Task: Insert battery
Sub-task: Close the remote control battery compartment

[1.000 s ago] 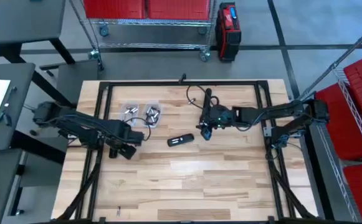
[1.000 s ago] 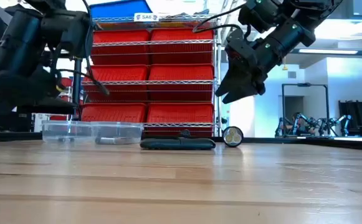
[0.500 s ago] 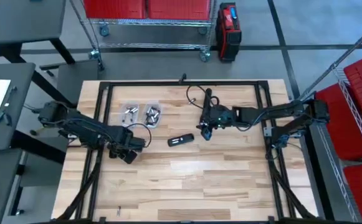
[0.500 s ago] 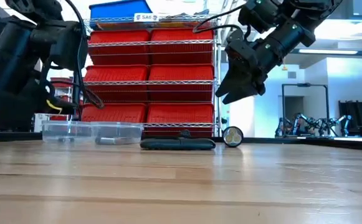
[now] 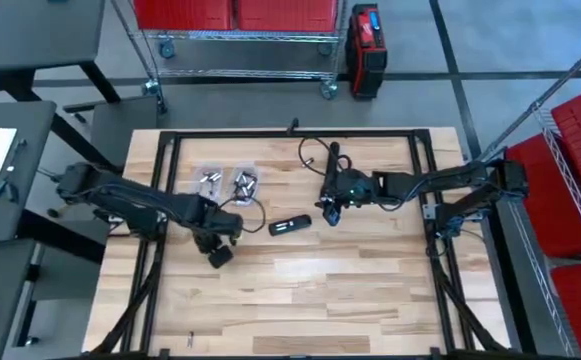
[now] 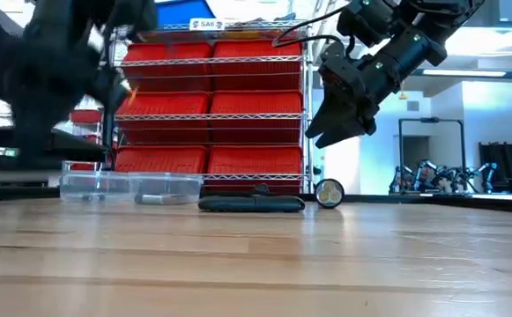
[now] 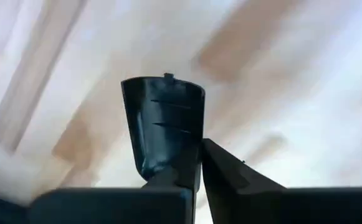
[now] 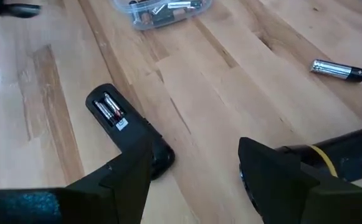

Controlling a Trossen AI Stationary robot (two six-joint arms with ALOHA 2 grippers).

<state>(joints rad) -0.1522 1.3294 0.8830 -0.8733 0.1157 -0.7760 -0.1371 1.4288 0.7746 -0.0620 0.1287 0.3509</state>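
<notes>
Two arms over wooden table. Left gripper left of centre, fingers clamped on dark battery cover. Right gripper hovers above table right of remote, jaws wide, holding nothing. Remote lies mid-table, compartment exposed, batteries inside. Loose battery on table nearby. Two clear containers at far left.
</notes>
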